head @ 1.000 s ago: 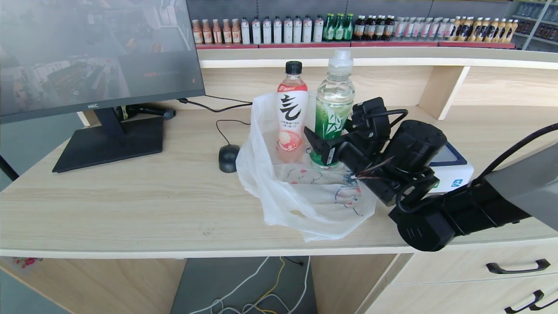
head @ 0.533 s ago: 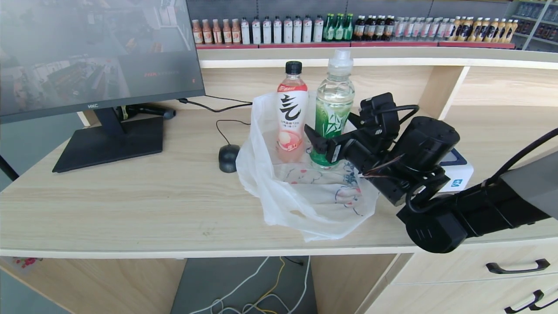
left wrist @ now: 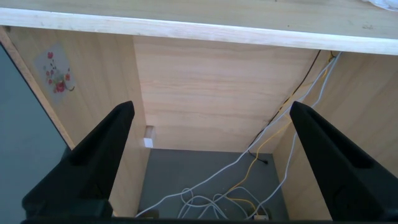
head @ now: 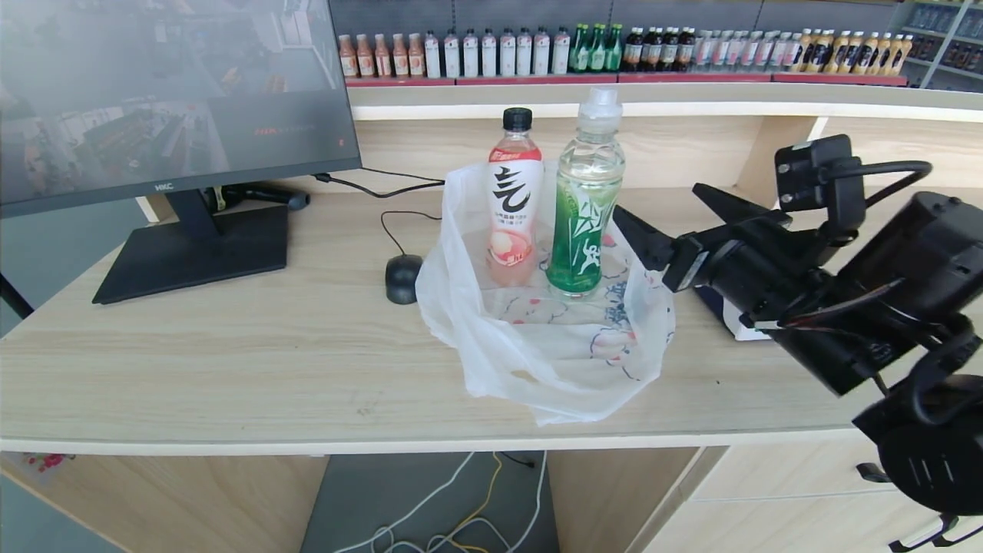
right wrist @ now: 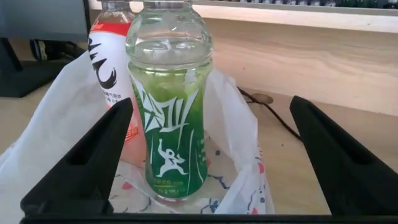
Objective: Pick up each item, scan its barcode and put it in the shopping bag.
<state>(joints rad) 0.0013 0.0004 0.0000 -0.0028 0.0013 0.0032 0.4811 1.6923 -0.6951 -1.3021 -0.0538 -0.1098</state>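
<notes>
**A:** Where's the green-labelled bottle (head: 585, 223) relative to the jaws?

**B:** It stands upright in the shopping bag (head: 537, 361). The right gripper (head: 656, 201) is at its 3 o'clock in the head view, jaws spread wide and holding nothing. One fingertip (head: 620, 216) comes close to the bottle's side. The right wrist view shows the bottle ahead of the tips, nearer one finger than the other, with neither finger around it.

**A:** And the left gripper (left wrist: 211, 106)?

**B:** Its jaws are also apart and hold nothing. It hangs below the counter edge (left wrist: 186, 28).

**A:** Counts?

**B:** Two bottles in one bag. The second is a pink bottle (head: 513, 207) with a black cap, at the green one's 9 o'clock and just beside it. Whether they touch, I cannot tell. There is also one mouse (head: 402, 278) at the bag's 9 o'clock and one monitor (head: 169, 92) at its 10 o'clock. A white box (head: 739, 329) sits at the bag's 3 o'clock, mostly behind the right arm.

**A:** What does each view add?

**B:** The head view gives the whole counter and a shelf row of bottles (head: 614, 50) at 12 o'clock. The right wrist view brings out the green bottle's clear upper part and a dark cable (right wrist: 273, 121) on the counter behind the bag. The left wrist view looks into the recess under the counter, showing a flower sticker (left wrist: 56, 71) on a side panel and loose white and yellow cables (left wrist: 249, 168) running to the floor.
</notes>
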